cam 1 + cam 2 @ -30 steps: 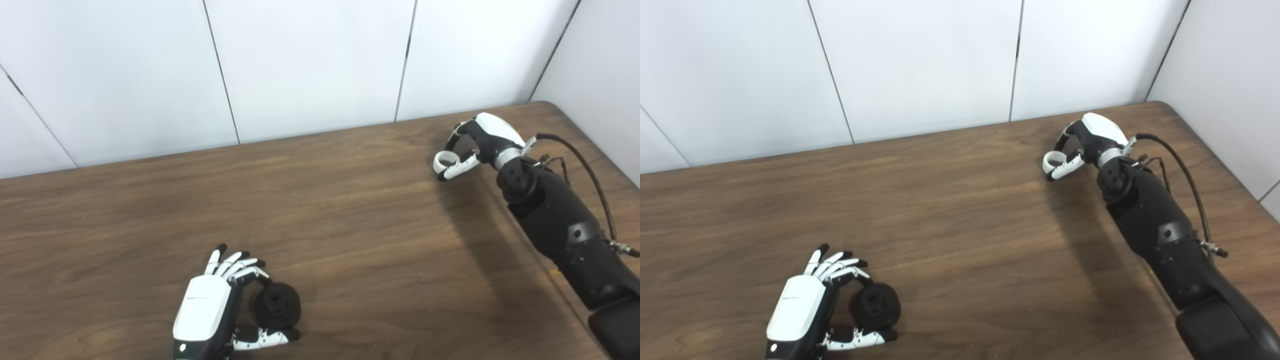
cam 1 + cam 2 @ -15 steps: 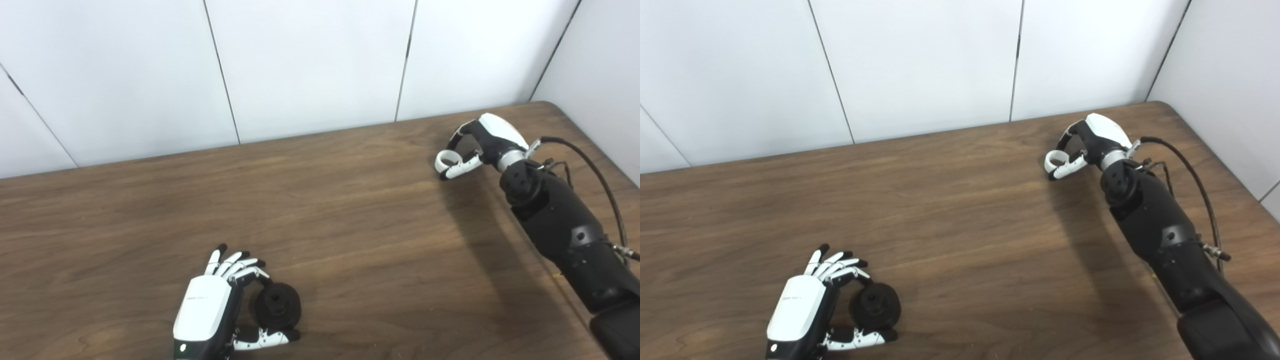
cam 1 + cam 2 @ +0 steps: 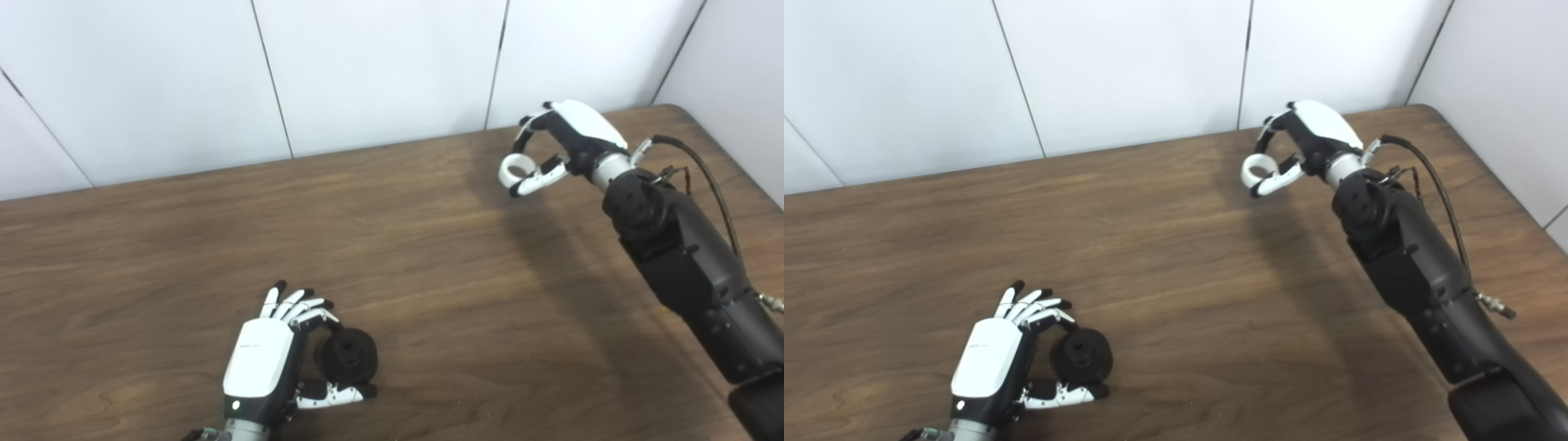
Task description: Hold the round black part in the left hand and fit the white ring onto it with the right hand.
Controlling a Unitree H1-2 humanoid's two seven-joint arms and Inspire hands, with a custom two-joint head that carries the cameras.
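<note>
The round black part [image 3: 348,362] rests on the wooden table [image 3: 429,294] at the near left, its centre hole facing up. My left hand [image 3: 269,361] is shut on it, fingers at its far side and thumb at its near side. The white ring [image 3: 512,169] is pinched between the thumb and fingers of my right hand [image 3: 560,144], held above the table at the far right. The ring is far from the black part. Both also show in the right eye view: the black part [image 3: 1083,364] and the ring [image 3: 1255,170].
White wall panels [image 3: 380,73] close the far side and the right corner. The table's rounded far right corner [image 3: 674,110] is near my right arm [image 3: 680,257]. A black cable [image 3: 704,177] runs along that arm.
My right hand has lifted the white ring off the table and carried it up and to the left. My left hand has kept its hold on the black part. The camera has shifted a little.
</note>
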